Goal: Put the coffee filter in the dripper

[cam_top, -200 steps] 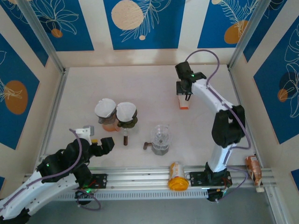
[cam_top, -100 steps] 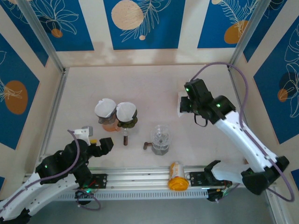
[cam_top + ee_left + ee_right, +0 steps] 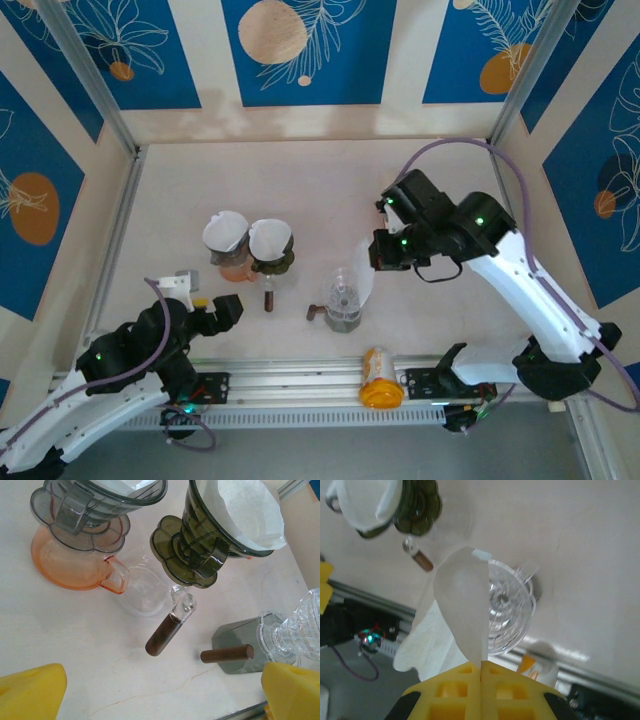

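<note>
Pale table (image 3: 300, 180). Right gripper (image 3: 481, 667) was clamped flat on the coffee filter (image 3: 462, 605). Left gripper (image 3: 205, 298) gaped wide at front-left, holding nothing. Clear dripper (image 3: 343, 297) stood mid-table. Grey dripper (image 3: 95, 500) and olive dripper (image 3: 210, 535), both lined, stood to its left, apart from it. Filter was folded, its long axis running out from the fingers and its rounded end overlapping the clear dripper's rim.
</note>
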